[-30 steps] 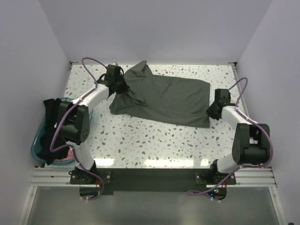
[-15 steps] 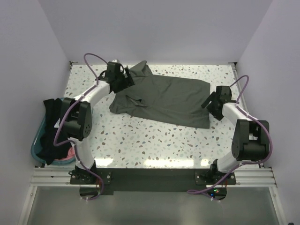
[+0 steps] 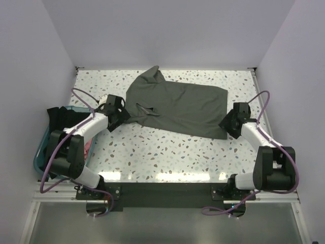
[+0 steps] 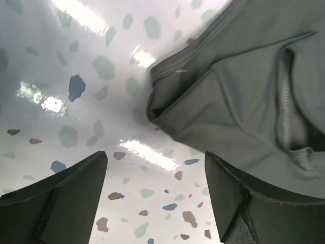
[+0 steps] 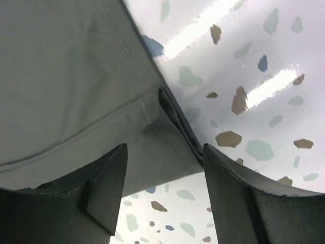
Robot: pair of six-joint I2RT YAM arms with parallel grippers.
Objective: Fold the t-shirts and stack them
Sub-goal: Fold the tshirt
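A dark olive-green t-shirt (image 3: 177, 104) lies spread across the middle of the speckled table, one pointed part reaching toward the far wall. My left gripper (image 3: 120, 115) sits low at the shirt's near-left corner; the left wrist view shows it open (image 4: 155, 198) over bare table, with the shirt's hem (image 4: 238, 86) just beyond the fingertips. At the near-right corner, my right gripper (image 3: 227, 122) is open (image 5: 162, 190), and the shirt's hemmed corner (image 5: 76, 81) lies just ahead of its fingers. A black t-shirt (image 3: 55, 127) hangs over the tub, and pink cloth (image 3: 87, 147) shows inside it.
A teal plastic tub (image 3: 39, 158) stands off the table's left edge beside the left arm. White walls close in the table on the left, far and right sides. Bare speckled tabletop (image 3: 167, 152) runs between the shirt and the arm bases.
Both grippers have opened and let go of the olive shirt. The left arm has swung from the shirt's far-left part back to its near-left corner; the right gripper has shifted slightly nearer.
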